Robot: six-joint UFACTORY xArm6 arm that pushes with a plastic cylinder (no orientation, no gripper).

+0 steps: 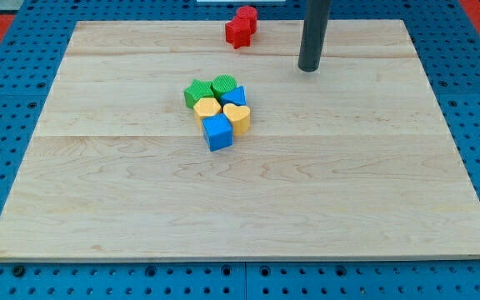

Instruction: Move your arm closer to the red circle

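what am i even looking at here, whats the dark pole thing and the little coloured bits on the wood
This is a single camera picture of a robot workspace; where the camera is mounted is not recorded. The dark pole is the end of a robot arm. It has no gripper, only a straight rod, and my tip slides along the wooden board to push blocks. Nothing is held.

At the view's top lie two red blocks touching each other; one is a star, the one behind it a cylinder. My tip stands to their right, apart from them.

Nearer the middle is a tight cluster: two green blocks, a yellow block, a yellow heart, a blue block half hidden, and a blue cube in front.
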